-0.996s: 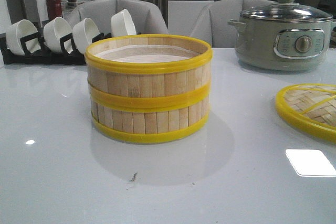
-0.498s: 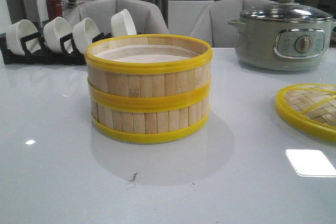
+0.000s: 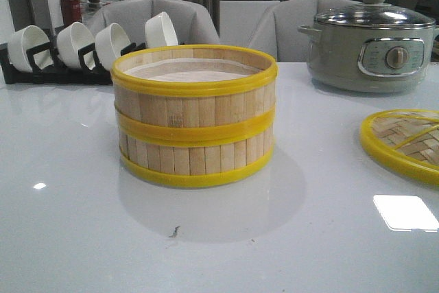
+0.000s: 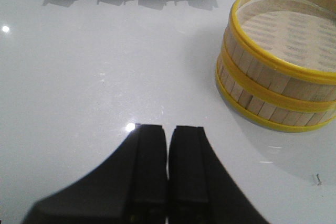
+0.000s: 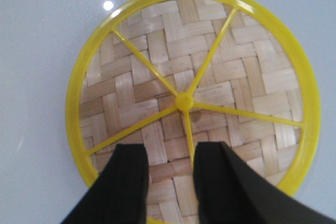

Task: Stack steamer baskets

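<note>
Resting unchanged, steamer baskets (image 3: pixel 194 116) stacked (task seemingly done); left gripper (image 4: pixel 167 169) jaws closed beside them, right gripper (image 5: pixel 169 182) jaws narrowly apart above lid (image 5: pixel 192 94).

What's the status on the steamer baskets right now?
Left gripper shut, empty. Right gripper open over lid. Steamer baskets stacked. Nothing in the way.

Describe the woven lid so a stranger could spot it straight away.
Start at the grey electric pot at the white table's far right. Nearer the camera lies the woven lid, flat. Unlike the slat-walled stacked steamer baskets, it is a low disc with yellow spokes.
</note>
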{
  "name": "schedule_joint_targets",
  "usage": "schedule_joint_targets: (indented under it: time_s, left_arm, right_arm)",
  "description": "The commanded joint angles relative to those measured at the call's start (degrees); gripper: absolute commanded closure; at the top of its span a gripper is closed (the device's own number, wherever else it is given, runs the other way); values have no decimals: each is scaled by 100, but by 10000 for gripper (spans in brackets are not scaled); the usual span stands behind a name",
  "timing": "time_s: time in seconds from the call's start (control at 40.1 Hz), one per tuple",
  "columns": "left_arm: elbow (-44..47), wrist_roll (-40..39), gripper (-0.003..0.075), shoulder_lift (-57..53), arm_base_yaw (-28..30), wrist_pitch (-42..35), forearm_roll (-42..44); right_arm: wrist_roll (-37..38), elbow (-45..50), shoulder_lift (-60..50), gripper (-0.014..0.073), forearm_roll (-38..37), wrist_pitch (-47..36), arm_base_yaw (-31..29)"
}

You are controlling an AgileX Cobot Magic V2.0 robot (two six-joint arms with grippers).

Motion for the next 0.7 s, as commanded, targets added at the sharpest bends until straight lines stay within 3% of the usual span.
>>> schedule_joint_targets:
  time_s: [0.0,0.374,0.673]
  left_arm:
    - [-169,-64,625,13,-43,-444,0]
    - [-169,-64,625,13,-43,-444,0]
    - [-169,-64,625,13,-43,-444,0]
  right_arm:
    - [-35,-605,102,250,-7,139,-41]
    - [-35,-1317,935,250,-94,858,-41]
    - [-35,-1368,1109,250,-375,740,-41]
